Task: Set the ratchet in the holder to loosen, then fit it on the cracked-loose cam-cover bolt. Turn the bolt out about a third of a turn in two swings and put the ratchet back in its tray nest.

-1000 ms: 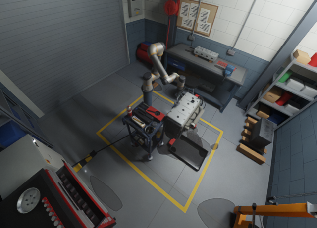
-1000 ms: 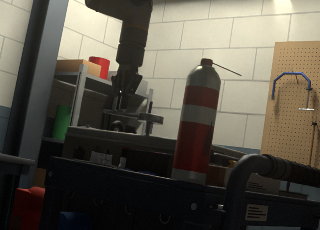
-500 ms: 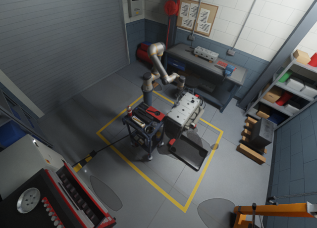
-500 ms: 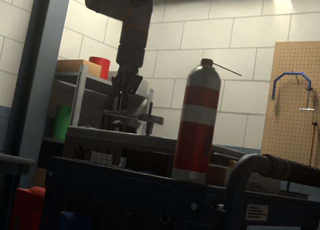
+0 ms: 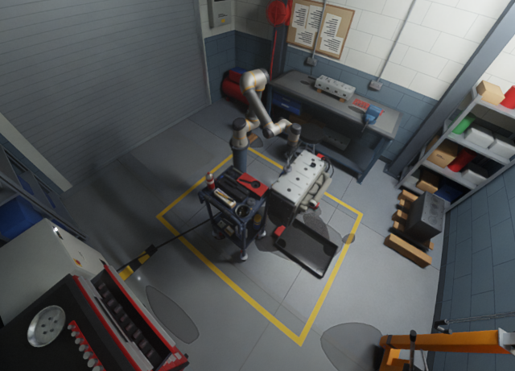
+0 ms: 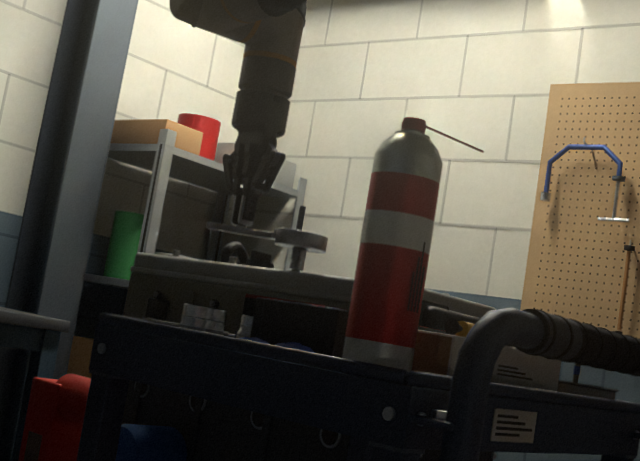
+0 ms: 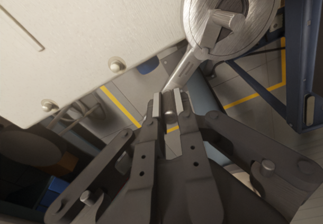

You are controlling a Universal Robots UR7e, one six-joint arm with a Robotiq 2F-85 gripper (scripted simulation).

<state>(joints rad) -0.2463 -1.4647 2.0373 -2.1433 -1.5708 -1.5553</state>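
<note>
The ratchet (image 7: 211, 29) is a silver tool with a round head and a knurled handle. My gripper (image 7: 167, 103) has its two finger pads clamped on the handle's end. The head sits at the corner of the pale cam cover (image 7: 79, 34), (image 5: 300, 172). The bolt under the head is hidden. Two small cover bolts (image 7: 116, 65) show along the cover's near edge. From the second side camera the gripper (image 6: 243, 213) stands over the ratchet (image 6: 289, 239), which lies level on the engine top. The red tray (image 5: 248, 183) sits on the cart.
The cam cover's edge runs close to the left of my fingers. The blue cart frame (image 7: 301, 61) stands to the right. A red and silver spray can (image 6: 395, 244) stands on the cart (image 5: 235, 205). A workbench (image 5: 333, 105) is behind the engine.
</note>
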